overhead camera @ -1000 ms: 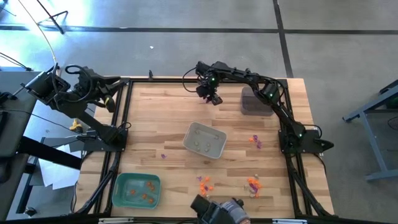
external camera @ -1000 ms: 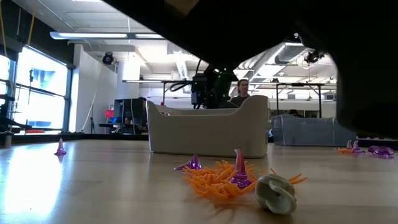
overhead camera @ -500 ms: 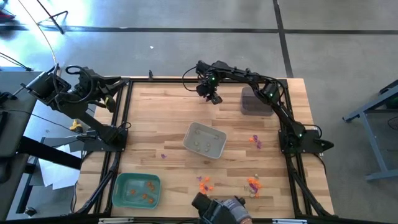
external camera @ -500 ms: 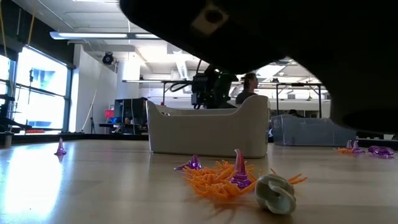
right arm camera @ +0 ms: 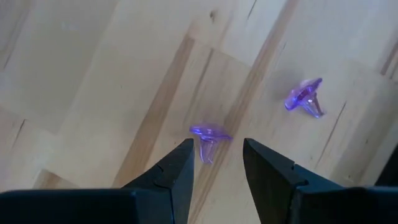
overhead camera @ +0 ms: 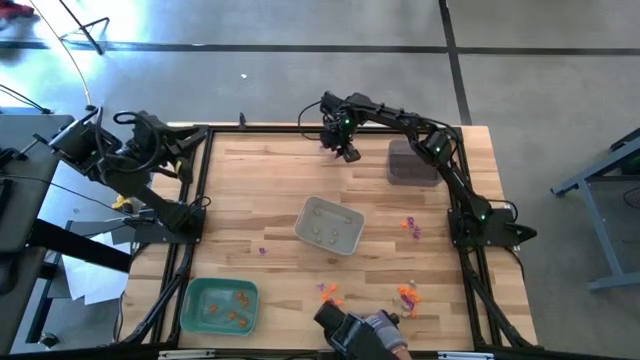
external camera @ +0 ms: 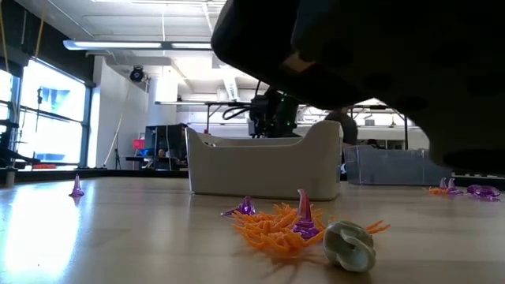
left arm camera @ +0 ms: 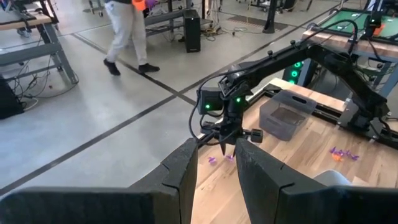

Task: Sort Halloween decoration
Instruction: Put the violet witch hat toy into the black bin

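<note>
Fingers of the right gripper, spread, now hang over a purple trinket at the desk's far edge, having shifted slightly right; left gripper waits, parted.

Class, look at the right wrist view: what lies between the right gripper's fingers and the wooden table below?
A purple trinket lies on the table in line with the right gripper's open gap; a second purple trinket lies aside.

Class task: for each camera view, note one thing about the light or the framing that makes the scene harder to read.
High view: bright glare washes the floor at top left. Low view: a dark shape close to the lens blacks out the upper right, and windows glow at left. Right wrist view: the purple trinket sits blurred between the right gripper fingers.
</note>
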Action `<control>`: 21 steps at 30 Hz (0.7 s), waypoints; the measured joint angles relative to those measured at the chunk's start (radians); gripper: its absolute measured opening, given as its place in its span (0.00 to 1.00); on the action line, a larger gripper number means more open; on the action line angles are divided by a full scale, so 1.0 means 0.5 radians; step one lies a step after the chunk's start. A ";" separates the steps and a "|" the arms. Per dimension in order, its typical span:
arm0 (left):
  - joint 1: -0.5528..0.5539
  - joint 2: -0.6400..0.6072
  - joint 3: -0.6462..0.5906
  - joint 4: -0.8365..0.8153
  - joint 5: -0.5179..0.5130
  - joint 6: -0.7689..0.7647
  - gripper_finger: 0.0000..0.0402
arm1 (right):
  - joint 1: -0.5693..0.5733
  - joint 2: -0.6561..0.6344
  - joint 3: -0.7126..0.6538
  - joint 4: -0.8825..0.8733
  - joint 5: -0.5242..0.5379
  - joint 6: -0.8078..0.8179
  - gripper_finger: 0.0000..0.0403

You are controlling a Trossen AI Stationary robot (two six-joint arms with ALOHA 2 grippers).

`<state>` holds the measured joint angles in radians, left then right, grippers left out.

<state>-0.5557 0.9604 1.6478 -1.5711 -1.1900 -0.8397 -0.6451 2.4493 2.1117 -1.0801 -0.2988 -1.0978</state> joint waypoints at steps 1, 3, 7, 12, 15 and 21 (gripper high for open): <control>0.000 0.006 0.000 0.001 0.000 -0.010 0.24 | -0.004 0.000 0.000 0.000 -0.014 0.002 0.33; 0.000 0.017 0.000 0.000 0.000 -0.030 0.24 | -0.007 0.006 0.000 0.001 -0.040 0.002 0.33; 0.000 0.034 0.000 0.000 0.000 -0.046 0.24 | -0.002 0.042 -0.032 0.019 -0.116 0.057 0.33; 0.000 0.047 0.000 0.001 0.002 -0.048 0.24 | 0.006 0.052 -0.089 0.039 -0.085 0.044 0.33; 0.000 0.047 0.000 0.001 0.002 -0.047 0.24 | 0.006 0.055 -0.092 0.053 -0.088 0.075 0.30; -0.001 0.047 0.000 0.000 -0.013 -0.046 0.24 | 0.005 0.060 -0.095 0.072 -0.091 0.173 0.15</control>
<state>-0.5560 0.9836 1.6478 -1.5709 -1.1967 -0.8627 -0.6426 2.4790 2.0644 -1.0444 -0.3443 -1.0115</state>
